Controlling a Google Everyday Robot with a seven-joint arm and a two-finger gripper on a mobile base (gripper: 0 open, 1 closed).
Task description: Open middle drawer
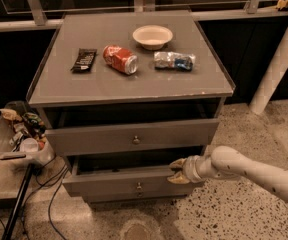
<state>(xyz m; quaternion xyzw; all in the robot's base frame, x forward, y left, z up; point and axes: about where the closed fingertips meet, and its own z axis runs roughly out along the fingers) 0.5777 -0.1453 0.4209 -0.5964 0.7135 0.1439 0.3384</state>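
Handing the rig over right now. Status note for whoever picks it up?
Gripper: low, at the right end of the middle drawer's front, by its top edge.
Middle drawer: partly pulled out, with a dark gap showing behind its front; its knob is untouched at centre.
Drawer above: its front also stands out from the cabinet.
Done: the opening has started.
Left: probably pull the drawer further out, then release and back the arm away.

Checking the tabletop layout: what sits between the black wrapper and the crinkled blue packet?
Camera view: a red can lying on its side. Gripper is at the lower drawer's edge.
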